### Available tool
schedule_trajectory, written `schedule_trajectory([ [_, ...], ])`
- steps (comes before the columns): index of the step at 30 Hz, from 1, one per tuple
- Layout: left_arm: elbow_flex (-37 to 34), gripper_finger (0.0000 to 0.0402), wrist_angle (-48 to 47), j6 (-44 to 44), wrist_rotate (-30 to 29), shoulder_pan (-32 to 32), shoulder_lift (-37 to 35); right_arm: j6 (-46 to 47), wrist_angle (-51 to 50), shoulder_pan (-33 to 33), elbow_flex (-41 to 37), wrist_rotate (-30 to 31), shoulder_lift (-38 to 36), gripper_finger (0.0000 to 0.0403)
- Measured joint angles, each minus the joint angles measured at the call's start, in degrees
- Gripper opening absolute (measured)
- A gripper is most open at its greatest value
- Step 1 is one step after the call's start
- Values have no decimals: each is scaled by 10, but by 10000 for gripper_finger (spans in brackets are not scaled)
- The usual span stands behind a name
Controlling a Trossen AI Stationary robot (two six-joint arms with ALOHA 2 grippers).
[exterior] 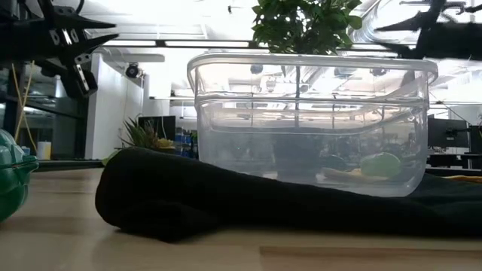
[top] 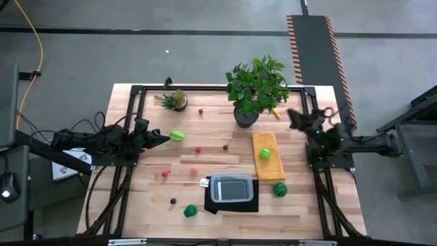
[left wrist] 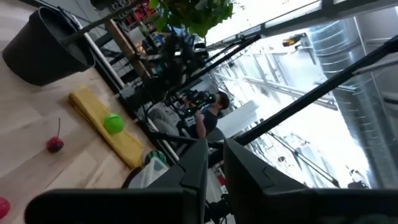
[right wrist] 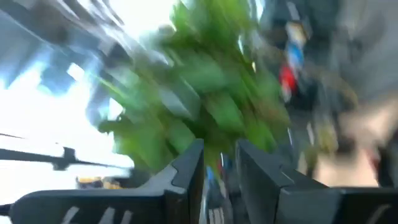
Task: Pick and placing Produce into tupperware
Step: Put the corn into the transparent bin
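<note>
Blurred green leafy plant (right wrist: pixel 205 99), right gripper (right wrist: pixel 219 171) jaws nearly closed, empty

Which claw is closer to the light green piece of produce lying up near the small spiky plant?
Left. The left claw is on the same side as the light green produce, held well above the table. The right claw is far across the table, beyond the big potted plant.

Grey concrete floor (top: pixel 205 61) around light wooden slatted table (top: pixel 225 212), black ramp with orange-striped edges (top: pixel 315 48) behind it, yellow cable (top: pixel 37 48) on floor, bright ceiling lights (exterior: pixel 188 43) beyond.
</note>
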Motion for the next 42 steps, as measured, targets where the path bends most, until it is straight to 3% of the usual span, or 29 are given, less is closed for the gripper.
schedule_trajectory([
  [6,0,42,0,1,-1,0,0,-171,92,0,0,78,0,85],
  [12,0,42,-3,1,0,0,0,-314,15,0,61,126,0,85],
  [16,0,42,-3,1,0,0,0,-408,-158,0,170,187,0,85],
  [21,0,42,-3,1,0,0,0,-433,-435,0,335,253,0,85],
  [28,0,42,-3,1,0,0,0,-350,-742,0,545,231,60,85],
  [37,0,42,-3,1,0,0,0,-316,-1041,0,809,216,261,85],
  [42,0,42,-3,1,0,0,0,-224,-1210,1,939,169,344,85],
])
